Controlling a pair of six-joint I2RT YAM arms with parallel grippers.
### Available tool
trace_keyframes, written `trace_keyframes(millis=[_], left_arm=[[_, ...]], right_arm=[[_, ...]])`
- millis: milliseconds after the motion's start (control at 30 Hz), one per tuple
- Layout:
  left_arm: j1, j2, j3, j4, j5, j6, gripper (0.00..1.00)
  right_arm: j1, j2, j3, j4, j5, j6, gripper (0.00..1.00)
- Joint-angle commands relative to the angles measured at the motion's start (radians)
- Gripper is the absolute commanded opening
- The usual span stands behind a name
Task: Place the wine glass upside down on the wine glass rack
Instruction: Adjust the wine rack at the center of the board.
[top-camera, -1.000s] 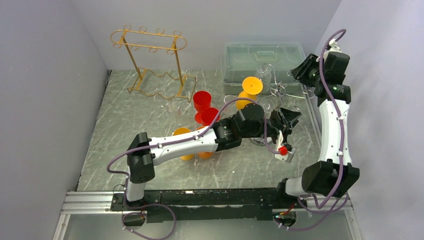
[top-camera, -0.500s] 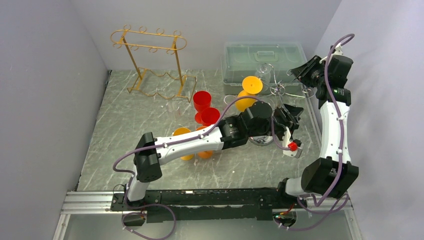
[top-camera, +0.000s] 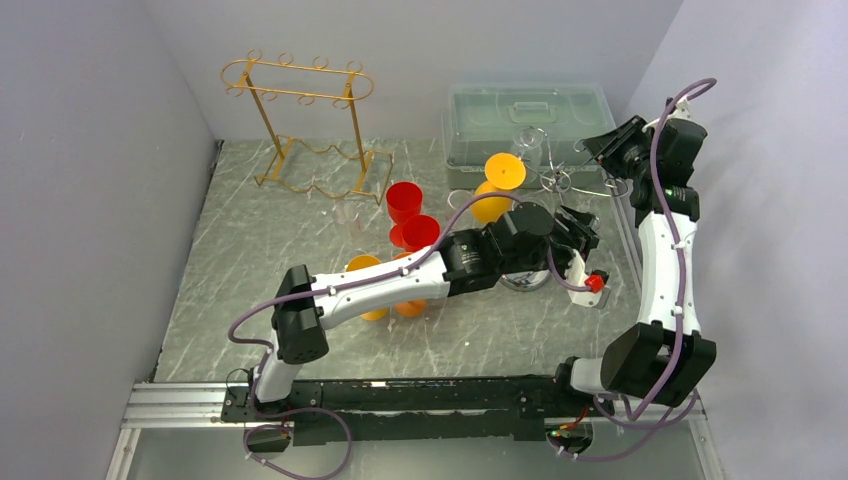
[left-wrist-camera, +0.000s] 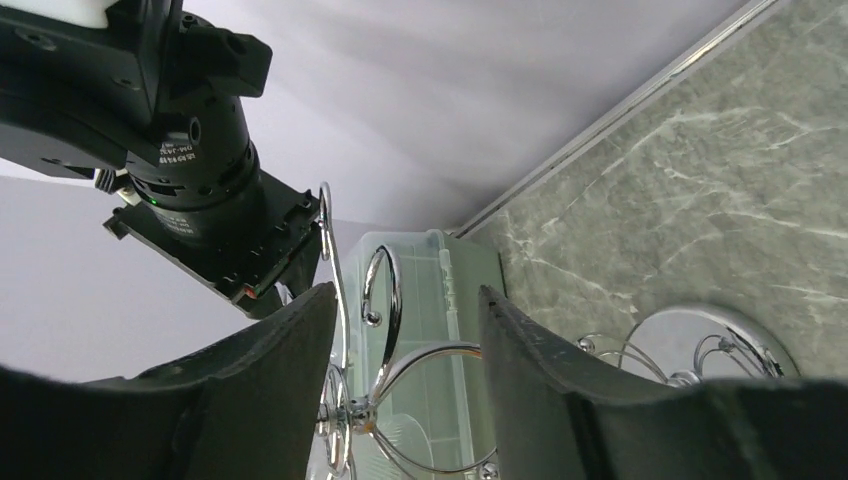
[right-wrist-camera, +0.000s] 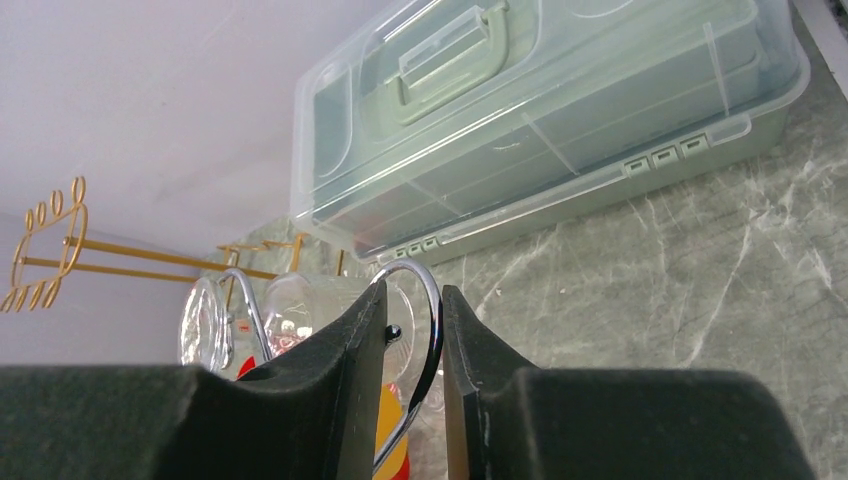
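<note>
- Shows the left arm (top-camera: 400, 285) stretched across to the right of centre in the top view, its end above the round base (top-camera: 520, 283) of the chrome rack (top-camera: 578, 181).
- Finds the left jaws spread wide: in the left wrist view both dark fingers (left-wrist-camera: 270, 400) fill the bottom of the frame, with the rack's wire loops in the gap and touching neither.
- Puts the right arm (top-camera: 665, 250) along the right edge of the top view, its jaws up at the rack's loops, toward the upper right of the frame.
- Catches that same arm's black wrist in the upper left of the left wrist view, just beyond the loops.
- Shows the right jaws drawn narrow in the right wrist view, with one chrome loop (right-wrist-camera: 430, 320) lying across the slim gap; cannot tell whether pinched or merely framed.
- Places the wine glass (top-camera: 531, 150), clear, just in front of the plastic box (top-camera: 525, 112) at the upper centre-right of the top view, beside the loops.
- Cannot tell whether hung or standing, upright or inverted.
- Shows a gold rack (top-camera: 300, 120) at the upper left of the marbled surface (top-camera: 260, 260), well apart from both arms.
- Sets red cups (top-camera: 410, 215) near the centre, with orange cups (top-camera: 495, 185) just to their right and more orange ones partly under the left arm.
</note>
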Motion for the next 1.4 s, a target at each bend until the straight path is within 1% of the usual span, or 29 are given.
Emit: trace_keyframes(millis=[0,67,167,300,367,400,500,600,700,867,1000,1133,1233,1300,1367], left_arm=[[-0.004,-0.04,-0.025,0.062,-0.021,-0.028,0.6],[-0.001,-0.036,-0.053,0.169,-0.027,-0.007,0.58],[0.004,-0.017,-0.044,0.274,-0.033,0.01,0.53],[0.015,-0.001,-0.033,0.317,-0.036,0.035,0.47],[0.018,-0.004,-0.035,0.344,-0.051,0.029,0.47],[0.02,-0.008,-0.036,0.339,-0.049,0.02,0.49],[0.028,-0.02,-0.035,0.274,-0.044,-0.008,0.6],[0.038,-0.024,-0.043,0.245,-0.038,-0.05,0.69],[0.053,-0.012,-0.012,0.214,-0.036,-0.088,0.72],[0.07,-0.01,-0.062,0.259,-0.009,-0.024,0.69],[0.071,0.004,-0.046,0.264,0.013,-0.011,0.6],[0.066,0.008,-0.035,0.229,0.038,0.016,0.41],[0.058,-0.001,-0.049,0.209,0.061,0.041,0.24],[0.052,-0.011,-0.07,0.212,0.067,0.062,0.14],[0.05,-0.02,-0.081,0.208,0.065,0.069,0.06]], right_arm=[[-0.005,-0.024,-0.035,0.016,0.02,0.017,0.02],[-0.006,-0.031,-0.04,0.016,0.017,0.024,0.02],[-0.006,-0.043,-0.045,0.011,0.025,0.025,0.0],[-0.006,-0.053,-0.05,0.003,0.032,0.02,0.0],[-0.007,-0.053,-0.045,-0.005,0.028,0.017,0.0],[-0.008,-0.056,-0.045,-0.006,0.025,0.018,0.0],[-0.009,-0.054,-0.04,-0.005,0.016,0.026,0.0],[-0.009,-0.051,-0.037,0.001,0.005,0.04,0.0],[-0.009,-0.053,-0.034,-0.001,0.009,0.042,0.0],[-0.01,-0.06,-0.031,-0.003,0.008,0.042,0.0],[-0.011,-0.065,-0.034,-0.004,0.012,0.04,0.0],[-0.012,-0.063,-0.022,-0.015,0.02,0.031,0.0],[-0.015,-0.067,-0.024,-0.015,0.026,0.029,0.0],[-0.017,-0.067,-0.024,-0.018,0.031,0.026,0.0],[-0.019,-0.071,-0.028,-0.019,0.034,0.025,0.0]])
